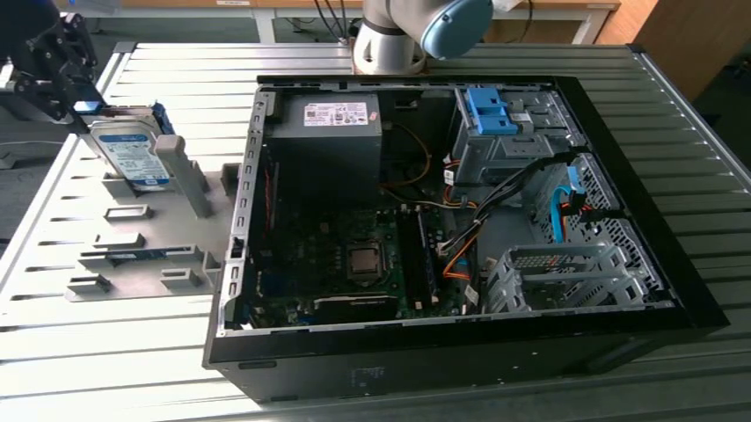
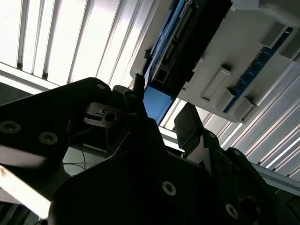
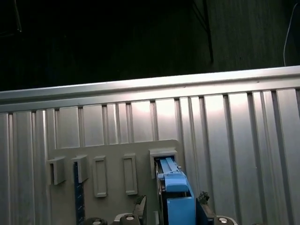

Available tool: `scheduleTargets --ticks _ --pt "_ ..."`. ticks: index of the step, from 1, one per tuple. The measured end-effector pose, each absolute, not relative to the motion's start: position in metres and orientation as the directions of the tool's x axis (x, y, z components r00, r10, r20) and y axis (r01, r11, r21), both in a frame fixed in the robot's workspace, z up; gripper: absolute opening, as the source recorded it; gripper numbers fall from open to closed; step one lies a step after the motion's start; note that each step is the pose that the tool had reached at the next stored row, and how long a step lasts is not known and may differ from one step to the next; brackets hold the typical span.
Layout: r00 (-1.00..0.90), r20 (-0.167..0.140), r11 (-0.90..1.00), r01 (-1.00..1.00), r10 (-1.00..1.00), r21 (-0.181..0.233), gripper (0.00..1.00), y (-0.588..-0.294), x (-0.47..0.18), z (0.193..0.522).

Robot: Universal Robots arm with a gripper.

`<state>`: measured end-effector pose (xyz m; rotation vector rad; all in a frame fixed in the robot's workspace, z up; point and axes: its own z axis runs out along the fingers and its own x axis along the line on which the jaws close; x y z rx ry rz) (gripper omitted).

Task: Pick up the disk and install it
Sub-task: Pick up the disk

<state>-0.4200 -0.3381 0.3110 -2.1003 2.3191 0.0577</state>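
Note:
The disk, a silver drive with a white-and-blue label in a blue frame, stands on edge in a slot of the grey holder plate at the exterior view's left. My black gripper hangs over its upper end. In the first wrist view the blue frame of the disk lies between my fingertips, with a narrow gap on each side. The second wrist view shows the same blue frame between my gripper fingers. The gripper is open and straddles the disk.
An open black computer case lies to the right of the holder, with a motherboard, a dark power supply, a metal drive cage and a blue bay clip. A blue memory module stands in another holder slot. The arm's base stands behind the case.

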Motion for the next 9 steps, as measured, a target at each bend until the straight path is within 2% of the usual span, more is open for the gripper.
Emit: scheduleTargets --ticks 9 --pt "-0.082 -0.034 0.081 -0.997 -0.996 0.019 0.53 -0.3358 -0.4222 0.2998"
